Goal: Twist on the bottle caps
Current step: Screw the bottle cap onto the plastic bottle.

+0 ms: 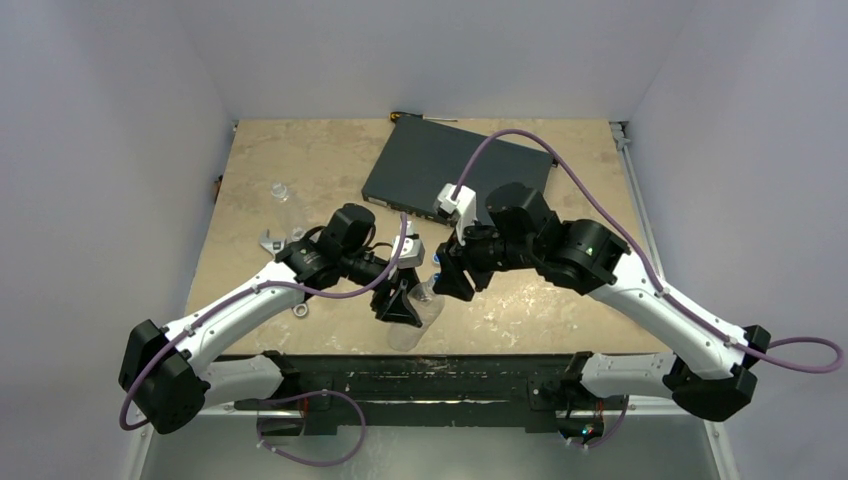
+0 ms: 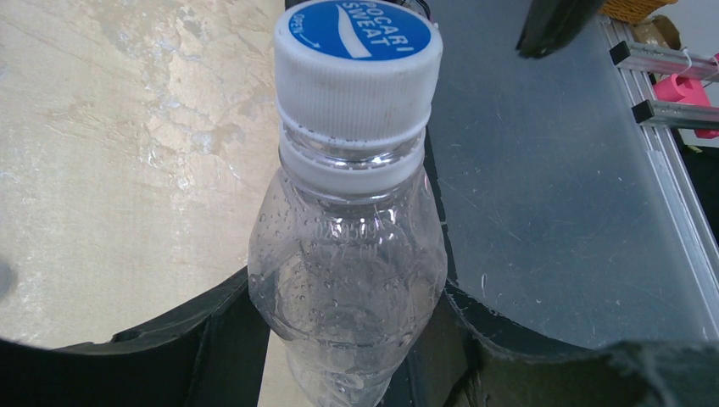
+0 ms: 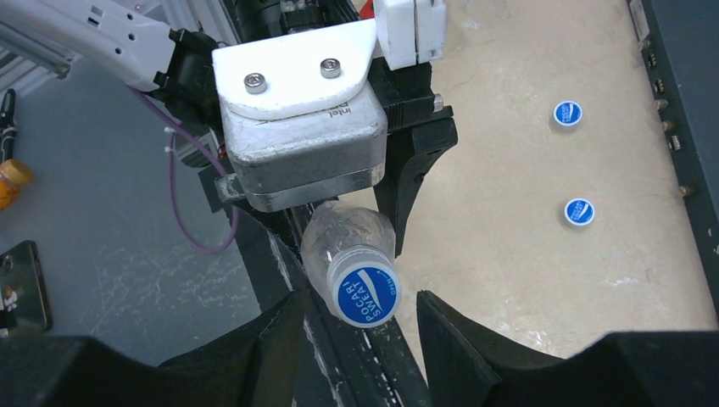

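Note:
My left gripper (image 2: 348, 343) is shut on the body of a clear bottle (image 2: 348, 263) and holds it tilted above the table's near edge. A blue and white cap (image 2: 356, 51) sits on its neck. In the right wrist view the same cap (image 3: 366, 292) lies between the open jaws of my right gripper (image 3: 360, 312), with a gap on each side. In the top view the bottle (image 1: 425, 305) is between the left gripper (image 1: 400, 300) and the right gripper (image 1: 450, 275). Two loose caps (image 3: 567, 114) (image 3: 579, 212) lie on the table. Another clear bottle (image 1: 280, 192) stands at the far left.
A flat black box (image 1: 455, 170) lies at the back centre, its edge also in the right wrist view (image 3: 691, 85). A wrench (image 1: 272, 240) lies under the left arm. A screwdriver (image 1: 408, 117) lies by the back wall. The dark front rail (image 1: 420, 365) runs below the bottle.

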Action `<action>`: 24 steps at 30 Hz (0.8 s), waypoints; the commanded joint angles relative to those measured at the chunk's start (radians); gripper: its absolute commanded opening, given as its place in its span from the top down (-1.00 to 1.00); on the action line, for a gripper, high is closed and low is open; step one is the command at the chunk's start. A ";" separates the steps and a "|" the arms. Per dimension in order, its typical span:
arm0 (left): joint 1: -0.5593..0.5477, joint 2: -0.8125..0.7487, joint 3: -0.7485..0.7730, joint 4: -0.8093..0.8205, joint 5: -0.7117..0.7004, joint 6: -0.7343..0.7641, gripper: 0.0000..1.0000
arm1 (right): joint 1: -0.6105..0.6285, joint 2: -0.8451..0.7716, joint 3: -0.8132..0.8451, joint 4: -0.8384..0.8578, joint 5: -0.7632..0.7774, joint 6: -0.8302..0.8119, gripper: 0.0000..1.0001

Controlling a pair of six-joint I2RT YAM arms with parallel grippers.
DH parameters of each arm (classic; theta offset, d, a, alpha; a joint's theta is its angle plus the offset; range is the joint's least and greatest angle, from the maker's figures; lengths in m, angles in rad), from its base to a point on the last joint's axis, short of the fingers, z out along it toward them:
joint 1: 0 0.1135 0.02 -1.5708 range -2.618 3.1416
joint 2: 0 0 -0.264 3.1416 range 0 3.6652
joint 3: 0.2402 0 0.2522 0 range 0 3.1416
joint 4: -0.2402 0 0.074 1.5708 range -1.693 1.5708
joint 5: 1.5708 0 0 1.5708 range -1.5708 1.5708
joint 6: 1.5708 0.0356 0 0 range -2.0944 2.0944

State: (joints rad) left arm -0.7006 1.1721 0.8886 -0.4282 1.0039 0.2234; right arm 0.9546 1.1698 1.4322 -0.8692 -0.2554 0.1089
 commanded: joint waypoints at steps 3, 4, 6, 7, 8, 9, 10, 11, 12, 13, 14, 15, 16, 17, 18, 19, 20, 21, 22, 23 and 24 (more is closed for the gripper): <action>0.006 -0.018 0.018 0.015 0.043 -0.005 0.74 | 0.003 0.022 0.038 0.035 -0.028 -0.040 -0.04; 0.006 -0.020 0.019 0.015 0.042 -0.007 0.74 | 0.002 0.027 0.041 0.033 -0.028 -0.040 -0.01; 0.006 -0.021 0.019 0.014 0.039 -0.006 0.74 | 0.003 0.034 0.043 0.029 -0.028 -0.042 0.08; 0.007 -0.022 0.019 0.013 0.036 -0.007 0.74 | 0.003 0.036 0.042 0.027 -0.026 -0.041 0.14; 0.007 -0.023 0.020 0.011 0.034 -0.006 0.74 | 0.003 0.037 0.042 0.027 -0.023 -0.039 0.22; 0.005 -0.024 0.021 0.011 0.027 -0.006 0.74 | 0.003 0.040 0.041 0.025 -0.020 -0.036 0.31; 0.006 -0.026 0.023 0.010 0.018 -0.006 0.74 | 0.003 0.043 0.040 0.020 -0.021 -0.034 0.40; 0.006 -0.032 0.023 0.015 0.008 -0.007 0.74 | 0.003 0.047 0.037 0.013 -0.021 -0.032 0.49; 0.007 -0.037 0.026 0.020 -0.011 -0.009 0.74 | 0.003 0.051 0.033 0.006 -0.016 -0.026 0.56; 0.006 -0.046 0.028 0.030 -0.037 -0.014 0.74 | 0.003 0.055 0.028 -0.002 -0.001 -0.018 0.62; 0.006 -0.063 0.029 0.045 -0.060 -0.023 0.74 | 0.003 0.060 0.025 -0.014 0.018 -0.010 0.67; 0.007 -0.078 0.028 0.061 -0.087 -0.030 0.74 | 0.003 0.063 0.018 -0.021 0.033 0.003 0.73; 0.006 -0.095 0.030 0.081 -0.125 -0.040 0.75 | 0.003 0.063 0.009 -0.020 0.028 0.027 0.77; 0.006 -0.113 0.029 0.103 -0.151 -0.047 0.75 | 0.001 0.062 0.001 -0.019 0.039 0.060 0.80; 0.006 -0.132 0.030 0.126 -0.181 -0.054 0.75 | 0.000 0.064 -0.005 -0.022 0.046 0.080 0.81; 0.006 -0.150 0.027 0.161 -0.228 -0.072 0.75 | 0.001 0.067 -0.008 -0.026 0.057 0.112 0.82; 0.005 -0.170 0.019 0.196 -0.272 -0.087 0.75 | 0.001 0.073 -0.011 -0.028 0.061 0.138 0.83; 0.005 -0.184 0.015 0.229 -0.324 -0.093 0.75 | 0.001 0.081 -0.013 -0.033 0.066 0.166 0.83; 0.005 -0.197 0.014 0.251 -0.374 -0.096 0.76 | 0.000 0.089 -0.013 -0.036 0.077 0.201 0.84; 0.004 -0.207 0.012 0.280 -0.424 -0.099 0.76 | -0.002 0.102 -0.012 -0.046 0.094 0.239 0.84; 0.003 -0.217 0.010 0.303 -0.473 -0.098 0.75 | -0.005 0.119 -0.008 -0.059 0.108 0.275 0.84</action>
State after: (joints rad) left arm -0.7025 1.0355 0.8719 -0.4114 0.7345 0.1669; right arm 0.9485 1.2274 1.4342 -0.7998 -0.1917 0.2207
